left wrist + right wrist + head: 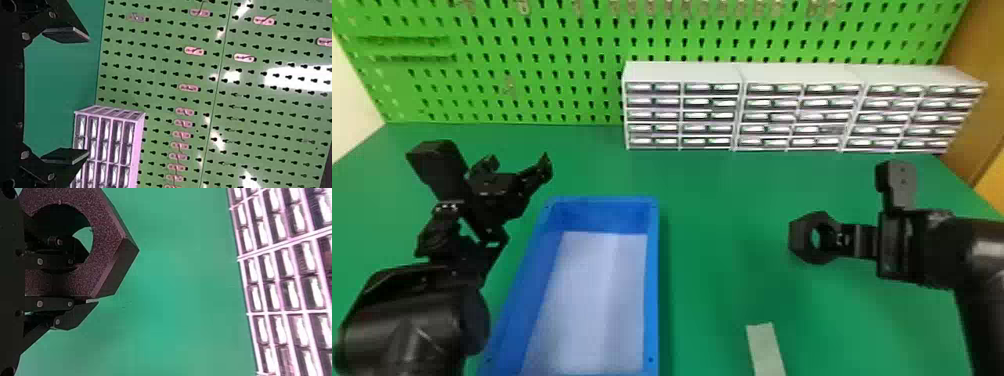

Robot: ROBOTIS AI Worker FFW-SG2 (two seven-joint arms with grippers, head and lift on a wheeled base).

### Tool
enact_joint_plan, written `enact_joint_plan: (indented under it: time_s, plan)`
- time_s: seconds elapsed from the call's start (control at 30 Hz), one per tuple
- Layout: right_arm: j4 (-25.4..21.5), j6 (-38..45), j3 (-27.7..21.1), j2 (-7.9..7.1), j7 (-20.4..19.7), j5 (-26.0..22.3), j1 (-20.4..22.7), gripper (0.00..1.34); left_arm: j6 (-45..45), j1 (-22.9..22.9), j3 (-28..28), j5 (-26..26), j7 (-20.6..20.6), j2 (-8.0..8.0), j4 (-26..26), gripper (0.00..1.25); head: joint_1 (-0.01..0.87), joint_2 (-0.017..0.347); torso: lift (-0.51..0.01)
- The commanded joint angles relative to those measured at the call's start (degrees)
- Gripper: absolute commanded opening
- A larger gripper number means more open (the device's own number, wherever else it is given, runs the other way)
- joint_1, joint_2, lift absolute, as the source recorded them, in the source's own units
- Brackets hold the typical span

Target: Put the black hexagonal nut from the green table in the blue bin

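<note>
The right tool (833, 239) is clamping the black nut (801, 241) above the desk (722, 200); the left tool (519, 167) is holding its fingers apart, the blue bin (653, 280) sitting near it.

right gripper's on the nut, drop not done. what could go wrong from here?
- Pinch: the right gripper holds the black hexagonal nut by one wall, one finger in its hole; it might swivel or slip.
- Rim: the nut is right of the rectangular blue bin, so a low carry may clip its wall.
- Left gripper, near the bin's far-left corner, could obstruct.
</note>
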Motion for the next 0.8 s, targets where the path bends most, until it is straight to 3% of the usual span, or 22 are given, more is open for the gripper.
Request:
enact_joint_plan:
  time_s: [0.0, 0.5, 0.77]
  plan:
    - [-0.1, -3.5, -0.2, 0.2, 0.0, -0.7, 0.5, 0.3, 0.0, 0.0, -0.1, 0.0, 0.1, -0.15, 0.0, 1.0, 0.686, 0.051, -0.097]
    - [-0.4, -22.6, 1.7, -0.86, 0.0, -4.0, 2.9, 0.3, 0.0, 0.1, -0.2, -0.2, 0.1, -0.15, 0.2, 1.0, 0.686, 0.051, -0.097]
    - [-0.5, -27.8, 2.6, -1.03, 0.0, -4.2, 3.4, 0.29, 0.0, 0.1, -0.2, -0.3, 0.1, -0.15, 0.4, 1.0, 0.686, 0.051, -0.097]
